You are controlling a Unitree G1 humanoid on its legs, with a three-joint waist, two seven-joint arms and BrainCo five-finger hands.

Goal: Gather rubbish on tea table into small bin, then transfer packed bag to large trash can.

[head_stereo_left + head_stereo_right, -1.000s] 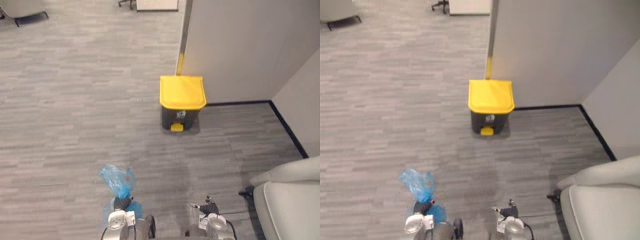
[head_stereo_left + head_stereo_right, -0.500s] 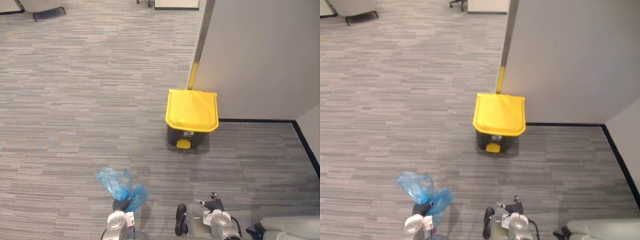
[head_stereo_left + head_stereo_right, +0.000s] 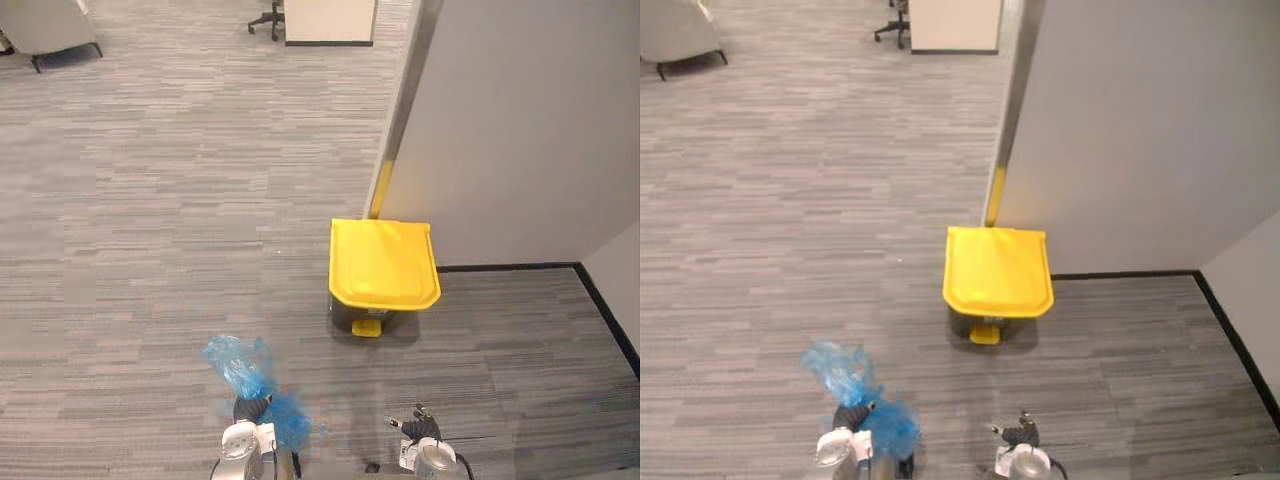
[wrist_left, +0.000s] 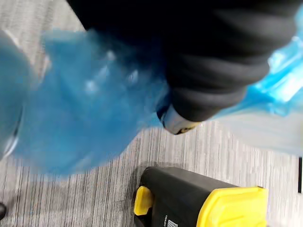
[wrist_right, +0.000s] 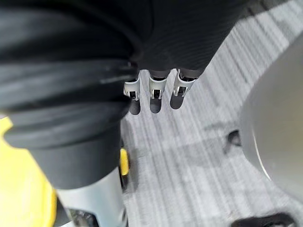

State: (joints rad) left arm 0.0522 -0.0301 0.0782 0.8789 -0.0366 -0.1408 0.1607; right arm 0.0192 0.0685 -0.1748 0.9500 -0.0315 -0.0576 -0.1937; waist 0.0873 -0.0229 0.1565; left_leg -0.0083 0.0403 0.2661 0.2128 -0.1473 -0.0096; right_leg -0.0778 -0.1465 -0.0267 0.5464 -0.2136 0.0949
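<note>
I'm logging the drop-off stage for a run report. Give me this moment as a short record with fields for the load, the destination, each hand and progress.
load: blue bag, bunched in the left hand
destination: trash can ahead on the carpet, against the partition wall; yellow lid closed, pedal facing the robot
right hand: fingers straight, holding nothing
progress: bag not yet in the can

right hand (image 5: 155,89) hangs over grey carpet (image 5: 189,179), fingers loose, holding nothing. a yellow bin (image 5: 19,189) lies at eight o'clock from the fingers, its pedal (image 5: 124,163) nearer. a pale rounded shape (image 5: 274,137) at four o'clock.
</note>
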